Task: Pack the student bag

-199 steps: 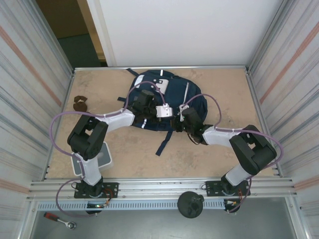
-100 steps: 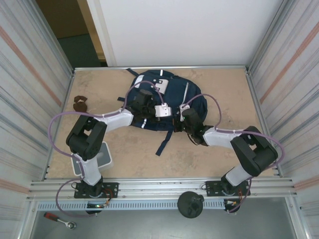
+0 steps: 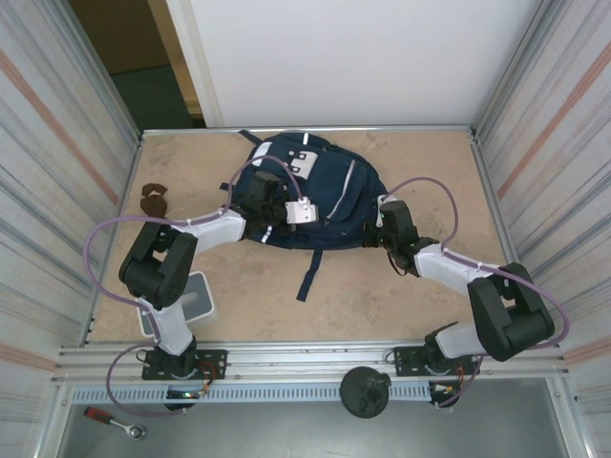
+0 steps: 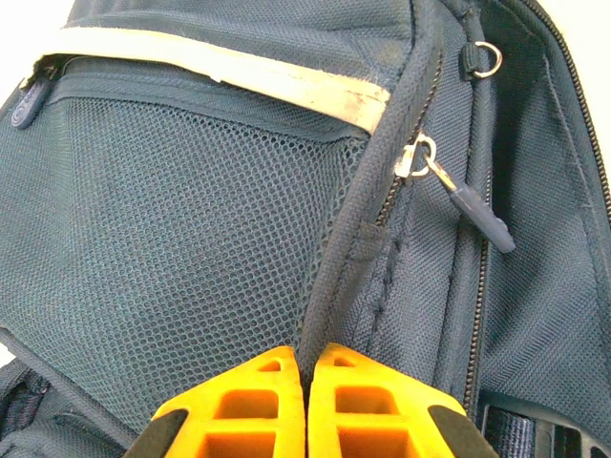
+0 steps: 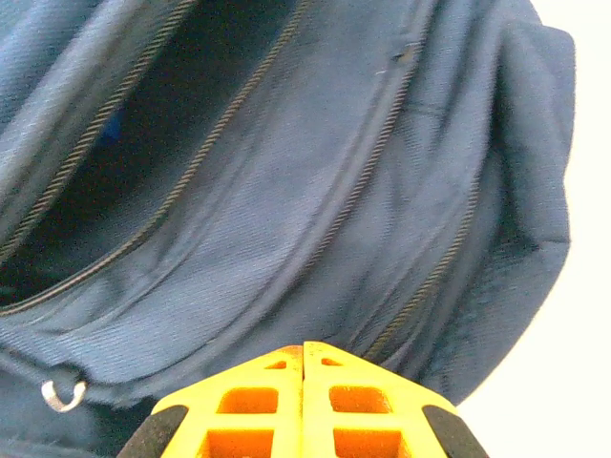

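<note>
Flanking the student bag (image 3: 329,186), left hand (image 4: 305,355) and right hand (image 5: 304,351) sit closed.

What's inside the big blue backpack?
The large navy-blue fabric backpack gapes open along a zip. Inside I see only dark shadow and a small blue glimpse. Anything else in there is hidden by the fabric.

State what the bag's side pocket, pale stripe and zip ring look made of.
Side pocket: navy mesh, likely synthetic; open honeycomb holes show. Pale stripe: probably reflective tape, scuffed and cracked. Zip ring: shiny metal, by its glint. The bag itself: matte woven fabric.
</note>
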